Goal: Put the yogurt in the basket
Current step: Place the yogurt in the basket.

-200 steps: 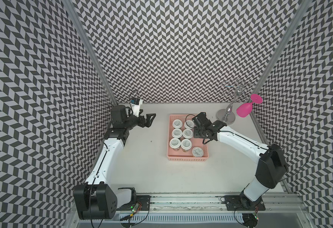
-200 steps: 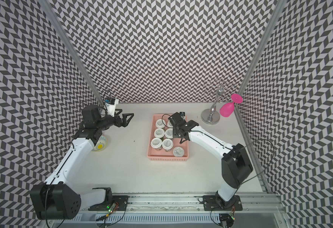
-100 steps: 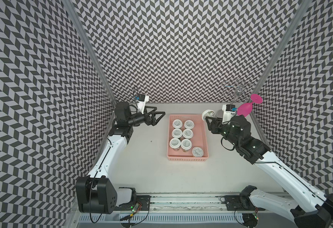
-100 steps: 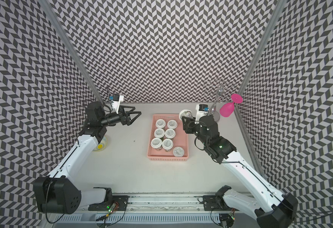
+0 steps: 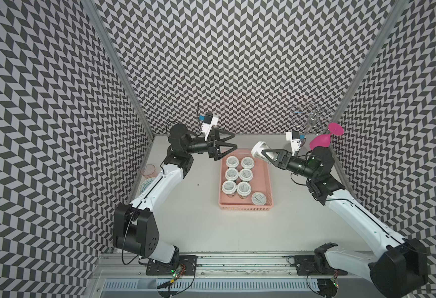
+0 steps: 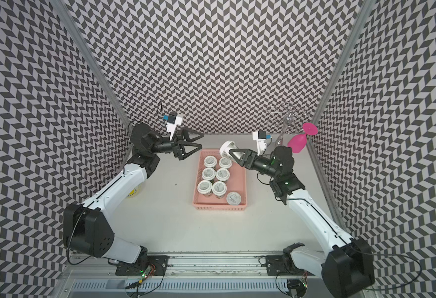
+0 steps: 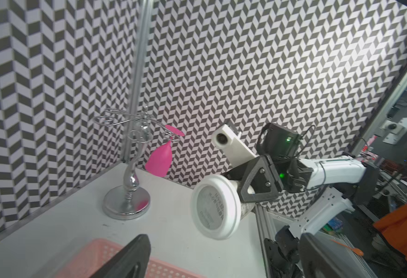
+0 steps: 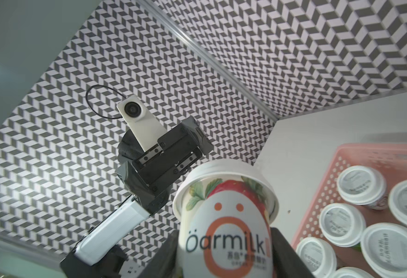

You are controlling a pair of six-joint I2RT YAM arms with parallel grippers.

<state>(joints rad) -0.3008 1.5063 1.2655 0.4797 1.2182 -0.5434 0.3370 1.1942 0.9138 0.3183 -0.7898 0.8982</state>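
Observation:
The salmon-pink basket (image 5: 262,178) (image 6: 237,180) sits mid-table in both top views with several white-lidded yogurt cups (image 5: 245,174) (image 8: 342,223) upright inside. My right gripper (image 5: 264,154) (image 6: 233,154) (image 8: 224,252) is shut on one more yogurt cup (image 5: 259,152) (image 7: 215,207) (image 8: 226,216). That cup has a strawberry label and lies on its side in the air over the basket's far right corner, lid toward the left arm. My left gripper (image 5: 235,141) (image 6: 202,141) (image 7: 224,250) hangs open and holds nothing, raised by the basket's far left corner and facing the cup.
A chrome glass stand (image 5: 312,121) (image 7: 127,197) with a hanging magenta wine glass (image 5: 320,140) (image 7: 160,161) fills the far right corner, just behind the right wrist. A clear pinkish tumbler (image 5: 149,170) and a round dish (image 6: 134,192) sit by the left wall under the left arm.
The right arm has lifted away from the basket's right side and now carries the cup raised, drifting left toward the basket. The left gripper has swung right toward the basket, staying open.

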